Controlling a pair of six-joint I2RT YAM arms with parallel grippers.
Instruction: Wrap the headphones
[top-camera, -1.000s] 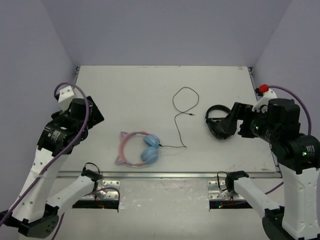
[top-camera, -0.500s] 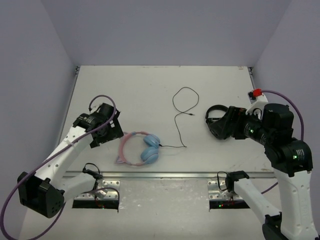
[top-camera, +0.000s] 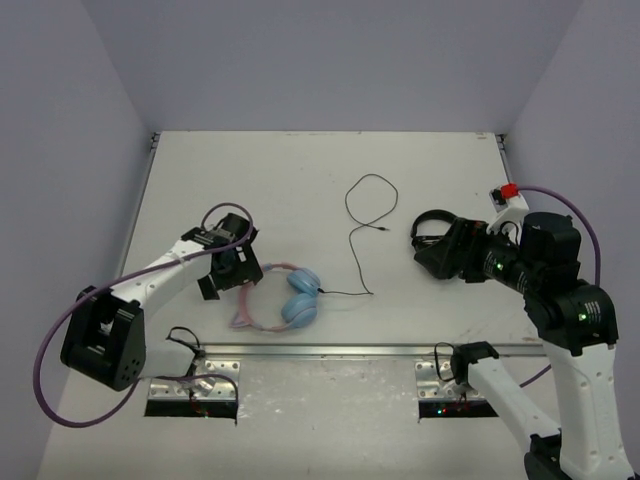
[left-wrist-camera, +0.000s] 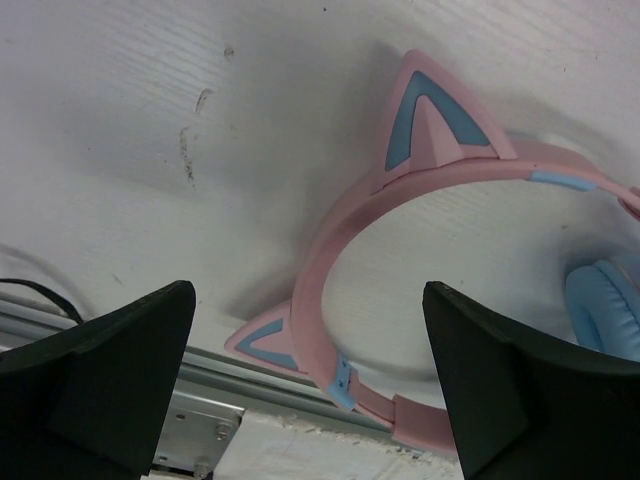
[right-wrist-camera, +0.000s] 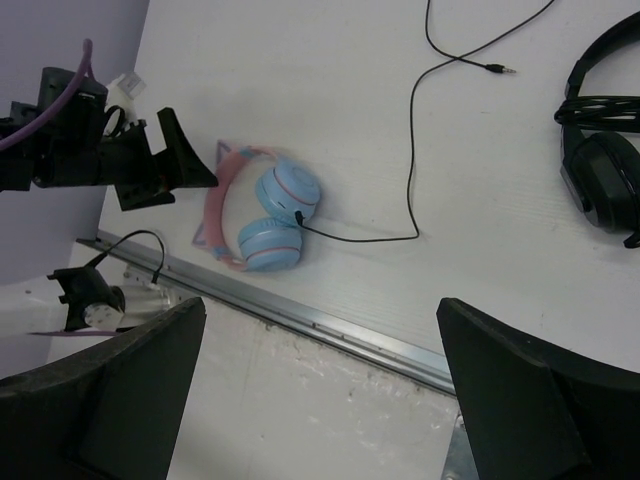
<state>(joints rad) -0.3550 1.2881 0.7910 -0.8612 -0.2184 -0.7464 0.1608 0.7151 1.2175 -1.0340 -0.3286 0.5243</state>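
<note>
The headphones (top-camera: 290, 298), with light-blue ear cups and a pink cat-ear headband, lie flat near the table's front edge. Their thin black cord (top-camera: 352, 245) runs right from the cups, then back in a loop, lying loose. My left gripper (top-camera: 236, 268) is open, low at the left end of the headband. In the left wrist view the headband (left-wrist-camera: 330, 250) lies between the spread fingers (left-wrist-camera: 110, 360), untouched. My right gripper (top-camera: 440, 256) is open and empty, raised at the right. Its wrist view shows the headphones (right-wrist-camera: 268, 215) and cord (right-wrist-camera: 411, 150) far below.
All-black headphones (top-camera: 428, 228) lie at the right of the table, partly under my right gripper; they also show in the right wrist view (right-wrist-camera: 600, 165). A metal rail (top-camera: 330, 350) runs along the table's front edge. Purple walls close in both sides and the back.
My left arm has swung in from the far left and come down to the pink headband. My right gripper has shifted slightly left. The headphones and cord have not moved.
</note>
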